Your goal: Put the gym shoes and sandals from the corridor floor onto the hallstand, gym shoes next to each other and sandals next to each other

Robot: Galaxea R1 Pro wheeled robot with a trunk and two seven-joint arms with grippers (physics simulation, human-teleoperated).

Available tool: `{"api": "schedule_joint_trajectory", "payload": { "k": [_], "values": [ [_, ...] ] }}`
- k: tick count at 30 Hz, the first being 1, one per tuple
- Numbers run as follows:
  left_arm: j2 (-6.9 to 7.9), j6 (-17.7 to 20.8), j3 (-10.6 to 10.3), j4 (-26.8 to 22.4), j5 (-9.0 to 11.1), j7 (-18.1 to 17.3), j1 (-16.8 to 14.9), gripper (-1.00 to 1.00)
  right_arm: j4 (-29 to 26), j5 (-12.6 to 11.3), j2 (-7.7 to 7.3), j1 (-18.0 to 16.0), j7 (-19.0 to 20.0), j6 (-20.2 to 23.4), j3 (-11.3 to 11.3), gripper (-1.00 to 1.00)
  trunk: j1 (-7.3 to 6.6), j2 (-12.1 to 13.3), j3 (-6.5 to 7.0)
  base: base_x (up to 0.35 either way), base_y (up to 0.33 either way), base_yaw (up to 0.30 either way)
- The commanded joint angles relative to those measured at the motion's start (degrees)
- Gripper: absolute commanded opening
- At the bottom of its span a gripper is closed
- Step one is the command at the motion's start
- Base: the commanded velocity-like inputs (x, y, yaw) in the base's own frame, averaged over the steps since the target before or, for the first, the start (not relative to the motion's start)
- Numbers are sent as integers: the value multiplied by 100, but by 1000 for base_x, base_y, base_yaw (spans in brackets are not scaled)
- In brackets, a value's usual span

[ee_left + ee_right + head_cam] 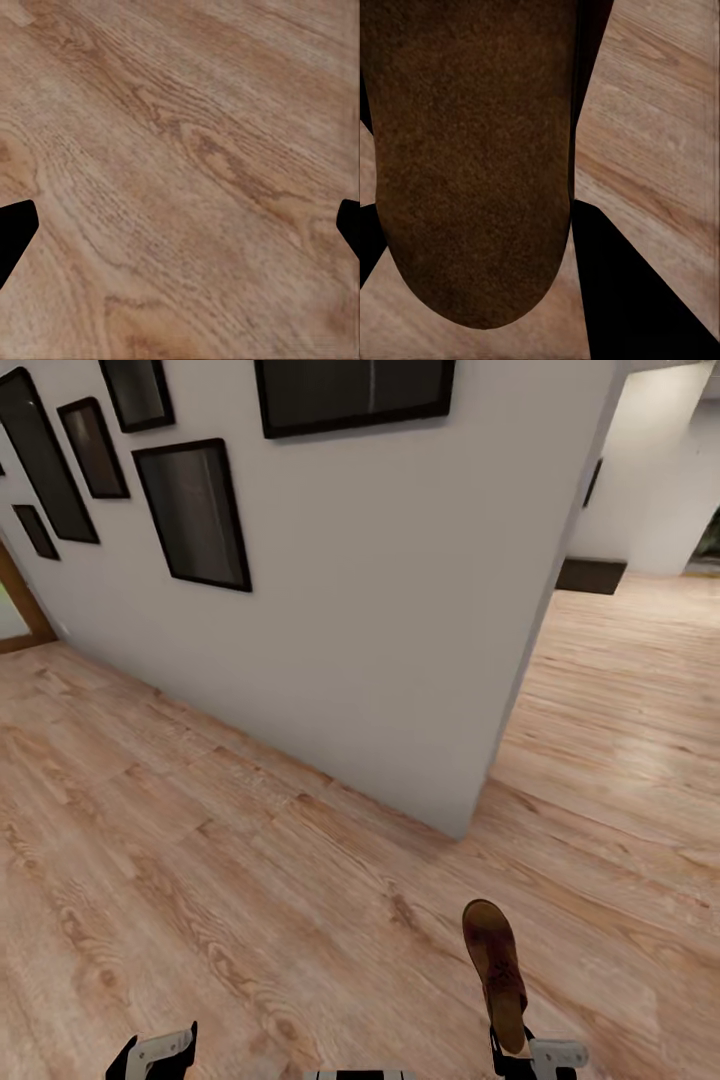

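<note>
One brown sandal point(497, 965) is held above the corridor floor point(250, 860) at the lower right of the head view, its toe pointing away from me. My right gripper point(522, 1052) is shut on the sandal's heel end. In the right wrist view the sandal's dark brown sole point(472, 165) runs between the black fingers point(619, 300). My left gripper point(152, 1055) sits low at the left, open and empty over bare planks, with its fingertips point(15, 232) far apart. The gym shoes and the hallstand are out of view.
A white wall with several dark framed pictures point(195, 510) stands ahead, and its corner point(470, 815) juts toward me. To the right of the corner, open floor point(620, 710) leads toward a dark low object point(590, 575). A wooden door frame point(22, 605) is at the far left.
</note>
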Motion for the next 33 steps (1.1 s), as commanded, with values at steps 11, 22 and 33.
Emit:
{"api": "schedule_joint_trajectory", "payload": {
  "k": [11,22,33],
  "values": [
    [-4,-20,35,16,-26,-16,-2,100,5,30,2,-5,-28,-12,-7,-100,-1,-2,-4,0,0,-300],
    [-5,-22,35,22,-26,-18,-2,100,5,30,2,-5,-30,-8,-7,-100,-1,-2,-4,0,0,-300],
    [-13,-20,35,24,-26,-22,-2,100,5,30,2,-5,-28,-5,-7,-100,-1,-2,-4,0,0,-300]
  ]
}}
